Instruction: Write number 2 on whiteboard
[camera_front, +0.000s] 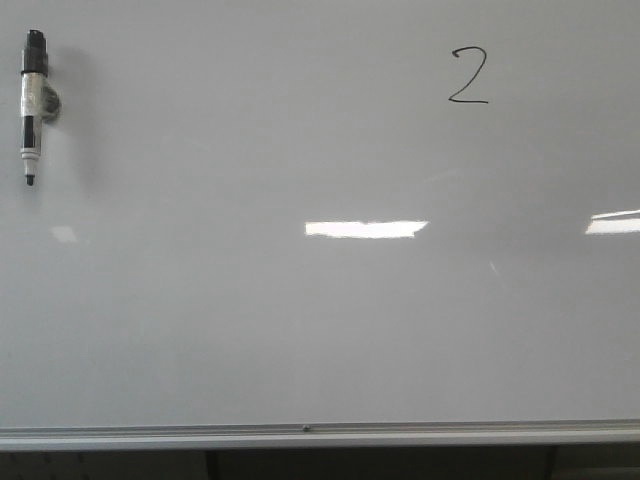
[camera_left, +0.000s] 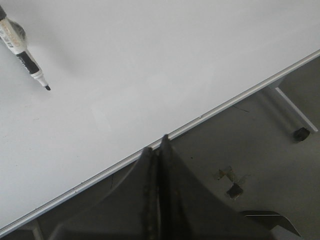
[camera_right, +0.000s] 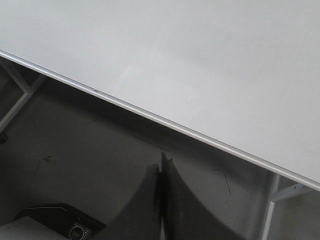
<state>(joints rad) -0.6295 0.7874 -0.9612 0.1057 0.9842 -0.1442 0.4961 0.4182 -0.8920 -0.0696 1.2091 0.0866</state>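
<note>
Front view: black handwritten number 2 (camera_front: 468, 76) on the glossy silver-framed whiteboard (camera_front: 320, 330). Left fingers (camera_left: 158, 150) and right fingers (camera_right: 161, 167) pressed together, empty, below the board's frame.

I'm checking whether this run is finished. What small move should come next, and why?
Probably none beyond keeping both arms back. The number 2 already stands on the whiteboard, the marker sits uncapped at the board's upper left, and the left gripper and right gripper are shut, empty, below the frame.
</note>
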